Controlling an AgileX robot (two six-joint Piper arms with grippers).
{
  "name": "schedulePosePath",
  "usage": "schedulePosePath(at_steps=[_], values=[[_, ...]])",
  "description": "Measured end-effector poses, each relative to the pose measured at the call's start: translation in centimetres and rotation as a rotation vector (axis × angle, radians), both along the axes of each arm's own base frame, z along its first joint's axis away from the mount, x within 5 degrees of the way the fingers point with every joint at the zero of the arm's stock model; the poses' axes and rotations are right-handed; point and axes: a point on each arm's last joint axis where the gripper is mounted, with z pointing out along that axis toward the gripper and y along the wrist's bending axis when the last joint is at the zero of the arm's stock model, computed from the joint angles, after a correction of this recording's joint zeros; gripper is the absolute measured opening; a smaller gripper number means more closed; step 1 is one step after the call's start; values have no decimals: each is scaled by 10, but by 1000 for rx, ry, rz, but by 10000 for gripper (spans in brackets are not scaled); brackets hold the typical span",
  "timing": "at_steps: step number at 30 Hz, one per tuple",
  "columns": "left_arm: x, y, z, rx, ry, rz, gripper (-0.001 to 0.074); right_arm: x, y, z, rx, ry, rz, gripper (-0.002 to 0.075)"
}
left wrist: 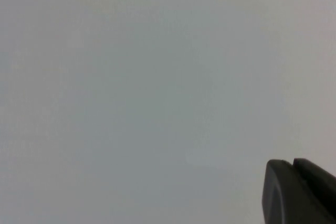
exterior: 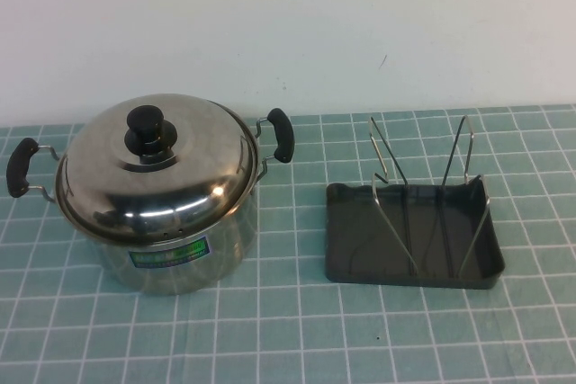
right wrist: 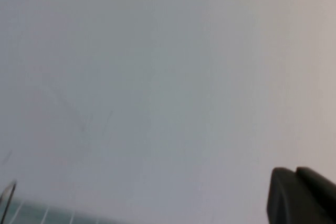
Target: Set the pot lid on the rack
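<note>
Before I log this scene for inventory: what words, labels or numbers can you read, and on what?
Green label on the pot: it carries print, too small and blurred to read.
Pot lid, rack, tiled mat: no text visible.

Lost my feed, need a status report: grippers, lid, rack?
Left gripper and right gripper shut, raised, facing the wall, empty. Pot lid on pot. Rack beside it, nothing blocking.

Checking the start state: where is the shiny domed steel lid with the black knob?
In the high view, the pot lid sits on the two-handled steel pot at table left, apart from the dark grey rack.
</note>
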Motion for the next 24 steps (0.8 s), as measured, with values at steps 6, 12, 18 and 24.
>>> schedulePosePath(at_steps=[6,12,18,24], values=[[55,-4,-25,-1,270,-6,-3,31,-1,-33,36,422,17,-1],[103,-12,-37,80,333,-39,88,44,2,-41,118,512,44,-1],[146,-30,-28,79,357,-215,503,44,15,-39,113,501,193,-1],[174,-42,-29,118,403,-328,631,36,37,-30,-129,487,462,-1]])
